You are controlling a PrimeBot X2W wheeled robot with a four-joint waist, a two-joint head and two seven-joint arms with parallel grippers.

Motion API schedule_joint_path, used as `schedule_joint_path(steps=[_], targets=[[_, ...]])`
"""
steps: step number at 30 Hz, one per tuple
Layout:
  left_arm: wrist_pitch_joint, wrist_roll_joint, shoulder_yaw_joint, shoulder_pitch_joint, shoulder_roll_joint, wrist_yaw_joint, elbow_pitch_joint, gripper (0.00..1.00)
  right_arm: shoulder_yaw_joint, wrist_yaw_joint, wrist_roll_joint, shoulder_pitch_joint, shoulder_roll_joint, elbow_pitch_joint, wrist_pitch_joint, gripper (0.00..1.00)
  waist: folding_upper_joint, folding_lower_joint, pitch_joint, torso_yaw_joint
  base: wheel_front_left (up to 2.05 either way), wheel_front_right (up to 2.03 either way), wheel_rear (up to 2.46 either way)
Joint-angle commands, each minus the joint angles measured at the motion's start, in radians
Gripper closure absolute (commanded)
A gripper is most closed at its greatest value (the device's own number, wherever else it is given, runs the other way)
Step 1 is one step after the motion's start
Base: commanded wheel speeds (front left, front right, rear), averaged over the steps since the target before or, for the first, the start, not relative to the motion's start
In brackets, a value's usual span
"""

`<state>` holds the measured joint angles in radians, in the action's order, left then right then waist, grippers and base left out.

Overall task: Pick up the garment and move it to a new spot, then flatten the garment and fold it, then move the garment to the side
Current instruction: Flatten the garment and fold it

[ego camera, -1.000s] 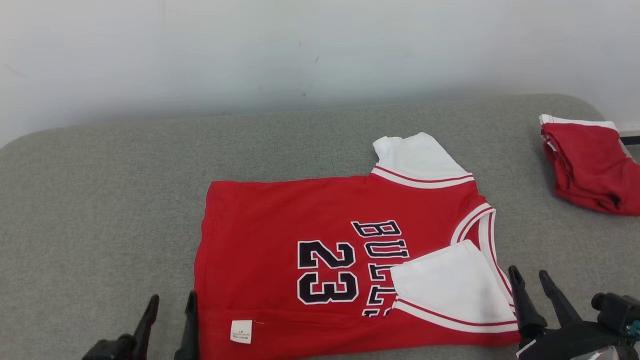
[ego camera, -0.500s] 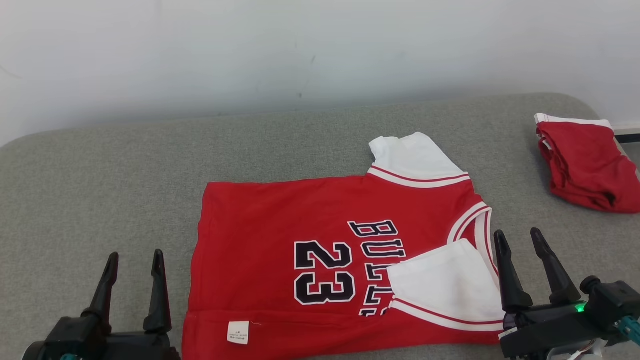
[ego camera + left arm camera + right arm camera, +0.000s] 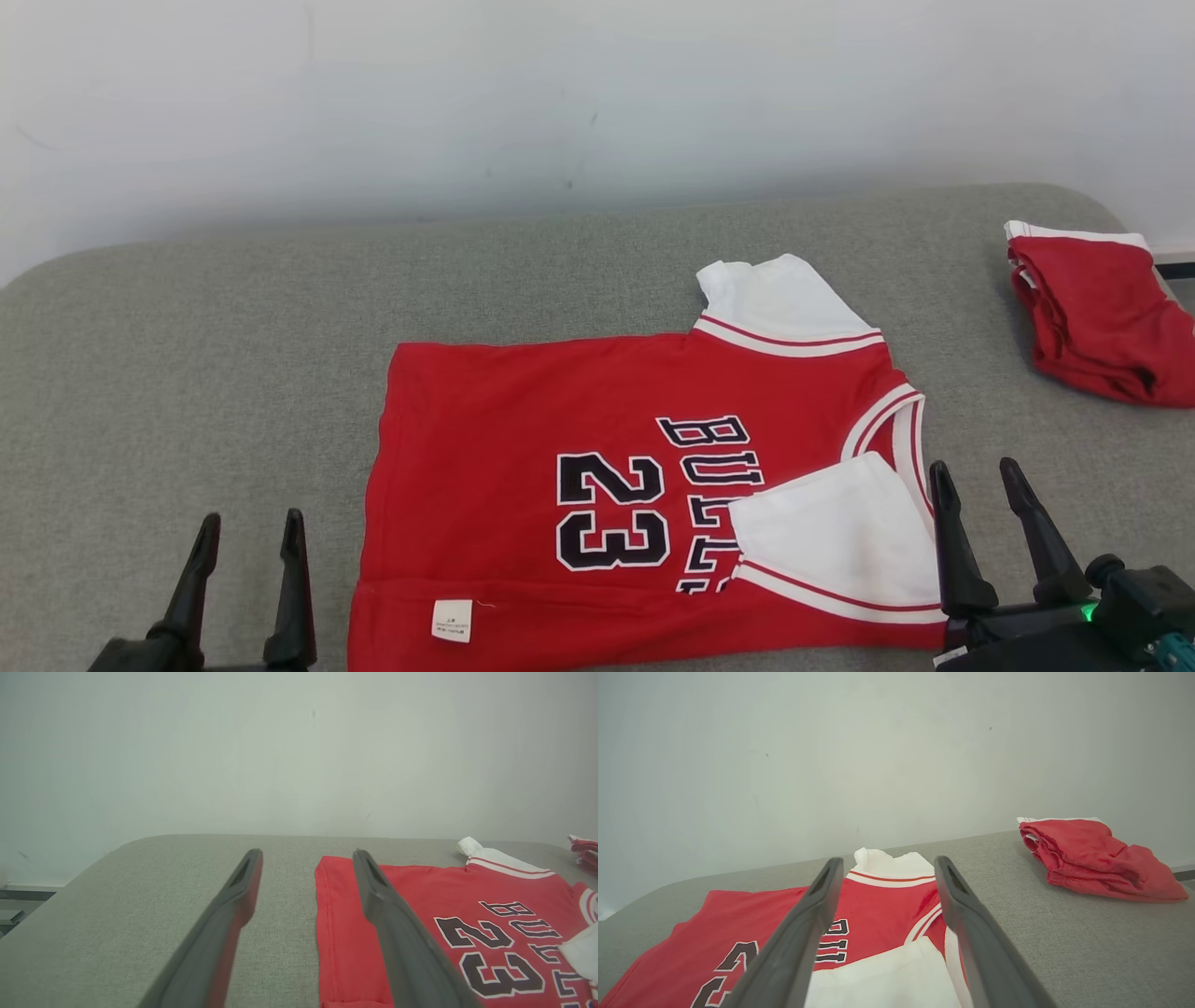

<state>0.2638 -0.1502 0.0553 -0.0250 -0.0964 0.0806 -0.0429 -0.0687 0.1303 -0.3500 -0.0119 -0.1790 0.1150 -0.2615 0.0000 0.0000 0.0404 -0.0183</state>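
We note a grey fabric surface point(image 3: 187, 355) with rounded far corners, set against a plain white wall point(image 3: 560, 93) bearing a few faint marks. Near the surface's far right edge we see a crumpled red bundle point(image 3: 1102, 317) with white trim.

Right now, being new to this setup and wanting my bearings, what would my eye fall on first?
A red jersey numbered 23 lies spread across the middle of the grey padded surface, its near white sleeve folded over the lettering. A second red garment sits bunched at the far right edge.
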Motion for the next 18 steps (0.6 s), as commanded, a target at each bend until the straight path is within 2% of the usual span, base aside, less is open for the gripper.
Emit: schedule_joint_path(steps=[1,10,18], targets=[[0.0,0.003,0.012,-0.021,0.006,0.005,0.002,0.0,0.005,0.0,0.008,0.017,0.004,-0.004,-0.004,0.0,0.0,0.0,-0.002,0.001,0.0,0.0,0.0],[0.0,0.015,0.031,-0.041,0.023,0.014,-0.008,0.0,0.005,0.0,0.013,0.03,0.002,0.012,-0.003,0.0,0.0,0.0,-0.006,0.005,0.0,0.0,0.0],[0.0,0.004,0.033,0.011,0.019,0.026,-0.052,0.0,0.027,0.0,-0.001,-0.003,-0.011,0.03,-0.003,0.0,0.0,0.0,0.011,0.008,0.0,0.0,0.0]])
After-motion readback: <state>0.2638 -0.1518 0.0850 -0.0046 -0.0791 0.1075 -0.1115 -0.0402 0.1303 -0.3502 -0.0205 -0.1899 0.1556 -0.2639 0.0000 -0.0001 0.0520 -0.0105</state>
